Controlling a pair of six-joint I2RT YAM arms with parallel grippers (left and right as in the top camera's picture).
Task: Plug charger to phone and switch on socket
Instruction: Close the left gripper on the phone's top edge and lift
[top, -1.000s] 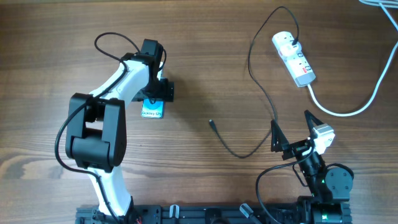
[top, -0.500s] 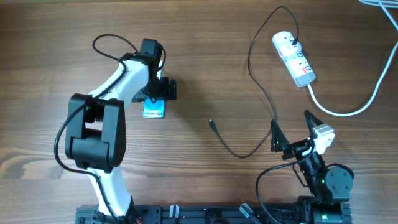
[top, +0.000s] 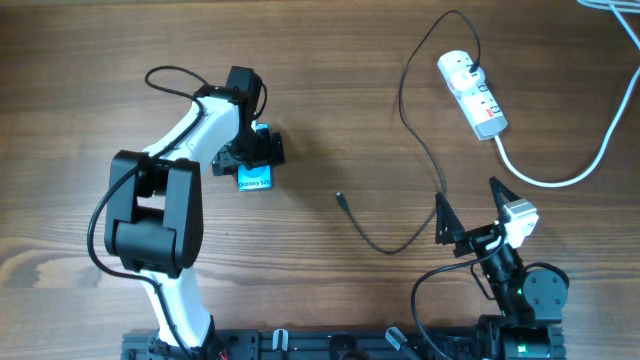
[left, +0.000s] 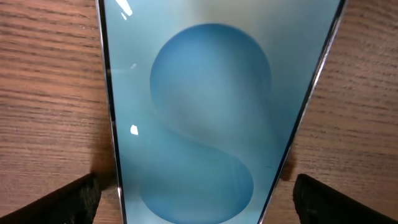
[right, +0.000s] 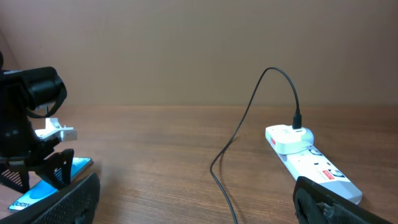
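Observation:
The phone (top: 255, 179) lies flat on the wooden table, teal screen up, with a white text strip at its near end. It fills the left wrist view (left: 205, 112). My left gripper (top: 251, 152) is open and straddles the phone, one finger at each long side (left: 198, 202). The charger, a thin black cable (top: 412, 130), runs from a plug in the socket (top: 472, 95) and curves down to its free tip (top: 340, 197) on the table. My right gripper (top: 468, 208) is open and empty, held up at the front right (right: 199, 211), facing the cable (right: 249, 118) and the socket (right: 311, 165).
A thick pale cable (top: 590, 165) leaves the socket's grey end and loops off the right edge. The left arm's own black wire (top: 175, 75) arcs above its forearm. The arm bases stand along the front edge.
My left gripper has turned and shifted slightly toward the front, and the phone between its fingers has moved right and rotated with it. The right arm, cable and socket have not moved.

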